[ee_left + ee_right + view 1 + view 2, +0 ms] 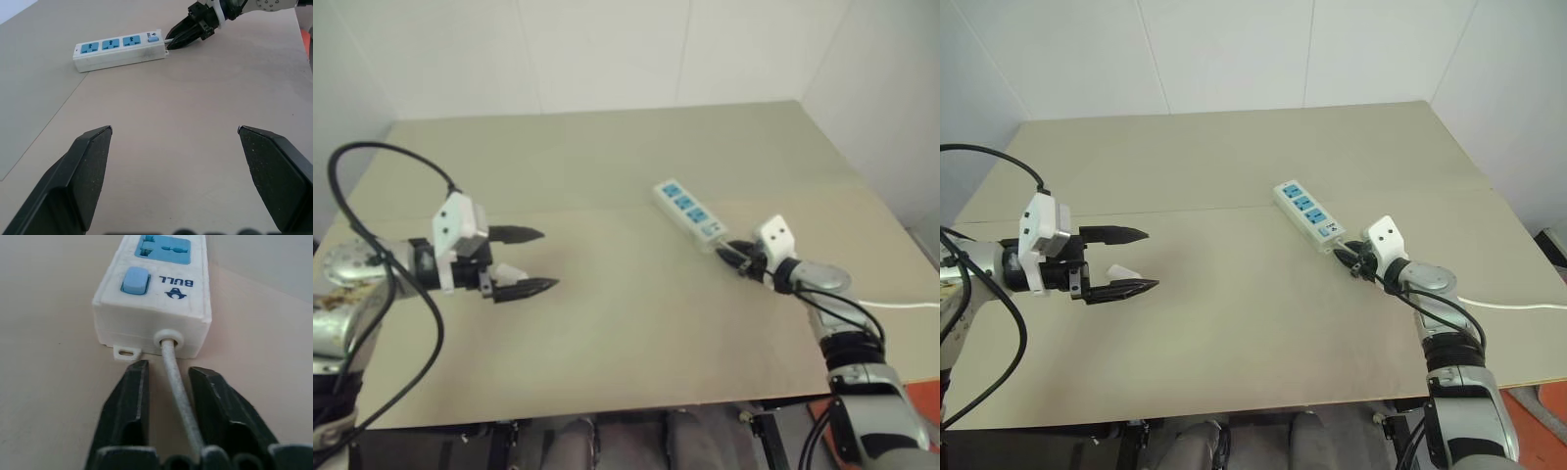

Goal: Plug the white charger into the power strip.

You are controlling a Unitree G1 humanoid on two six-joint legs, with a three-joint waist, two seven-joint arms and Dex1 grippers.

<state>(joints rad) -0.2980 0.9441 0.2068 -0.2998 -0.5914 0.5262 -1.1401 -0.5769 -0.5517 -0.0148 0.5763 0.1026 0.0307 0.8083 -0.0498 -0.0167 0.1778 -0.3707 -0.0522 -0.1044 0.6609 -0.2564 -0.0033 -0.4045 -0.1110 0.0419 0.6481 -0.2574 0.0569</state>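
**Right gripper closing around the power strip's cord**

Head views: The power strip (pixel 1308 215) lay on the tan table (pixel 1234 323), angled, three blue sockets up. The right gripper (pixel 1351 260) sat just at the strip's switch end, where the white cord (pixel 1513 305) leaves. The left gripper (pixel 1132 259) hovered well apart from the strip, fingers spread wide. A small white piece, perhaps the white charger (pixel 1120 271), showed between those fingers.

Left wrist view: Both black fingers (pixel 83 181) stood far apart; the strip lay beyond them.

Right wrist view: The fingers (pixel 132 401) flanked the cord just beside the strip's end, narrow gaps showing either side of it.
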